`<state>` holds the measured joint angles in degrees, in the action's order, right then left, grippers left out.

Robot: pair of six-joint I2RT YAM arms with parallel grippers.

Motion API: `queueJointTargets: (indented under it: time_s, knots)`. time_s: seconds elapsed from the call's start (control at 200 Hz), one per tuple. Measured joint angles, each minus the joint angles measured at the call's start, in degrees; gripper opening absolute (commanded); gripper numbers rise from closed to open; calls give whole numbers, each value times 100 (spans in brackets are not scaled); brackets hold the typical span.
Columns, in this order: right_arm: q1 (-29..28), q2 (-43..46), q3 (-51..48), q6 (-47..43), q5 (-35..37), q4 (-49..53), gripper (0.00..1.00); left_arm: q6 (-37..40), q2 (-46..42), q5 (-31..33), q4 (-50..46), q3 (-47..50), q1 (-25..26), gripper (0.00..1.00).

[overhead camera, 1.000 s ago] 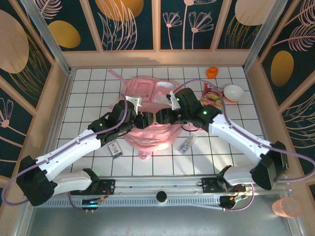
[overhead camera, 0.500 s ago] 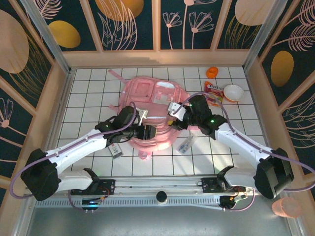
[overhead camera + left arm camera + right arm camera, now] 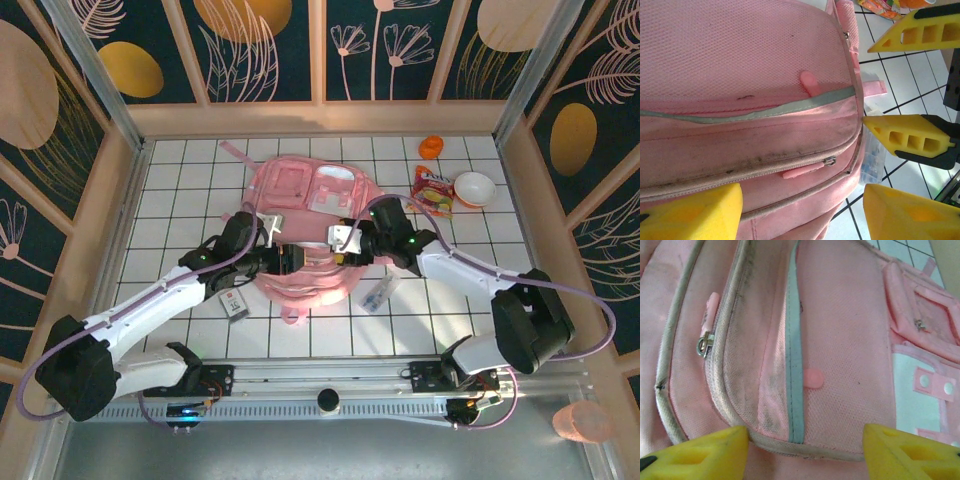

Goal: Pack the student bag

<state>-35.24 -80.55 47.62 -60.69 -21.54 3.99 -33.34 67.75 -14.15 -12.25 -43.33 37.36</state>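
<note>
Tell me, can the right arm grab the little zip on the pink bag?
Probably yes. The right gripper hangs open close over the student bag, and the zip pull lies uncovered just off to one side.

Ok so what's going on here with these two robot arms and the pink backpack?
Two robot arms are working on a pink student bag lying flat on the tiled table. The left gripper and right gripper are both open, poised close over its front and holding nothing. The zips in view look closed. A snack packet, a bowl and a clear case lie outside the bag, not yet packed.
</note>
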Motion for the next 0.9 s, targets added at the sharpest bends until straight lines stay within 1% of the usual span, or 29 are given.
queueJointTargets:
  time_s: [0.18, 0.335, 0.52, 0.621, 0.731, 0.871, 0.901]
  knots:
    - [-17, 184, 0, -330, 7, 271, 62, -42, 0, -24, 4, 17, -31, 65]
    - [-175, 304, -2, -398, 44, 208, 62, -83, 0, -26, 7, 28, -35, 65]
    - [-356, 63, -11, -509, 52, 94, 61, -83, -2, -26, 7, 28, -35, 65]
    - [-387, -142, -11, -557, 46, 125, 61, -87, -31, -24, 7, 31, -35, 65]
    - [-389, -168, -9, -621, 50, 199, 61, -107, -72, -22, 9, 44, -35, 65]
    - [-426, -197, -2, -612, 179, 188, 56, -125, -74, -26, 9, 66, -35, 65]
    - [-431, -221, -2, -599, 205, 155, 53, -127, -74, -31, 9, 66, -35, 65]
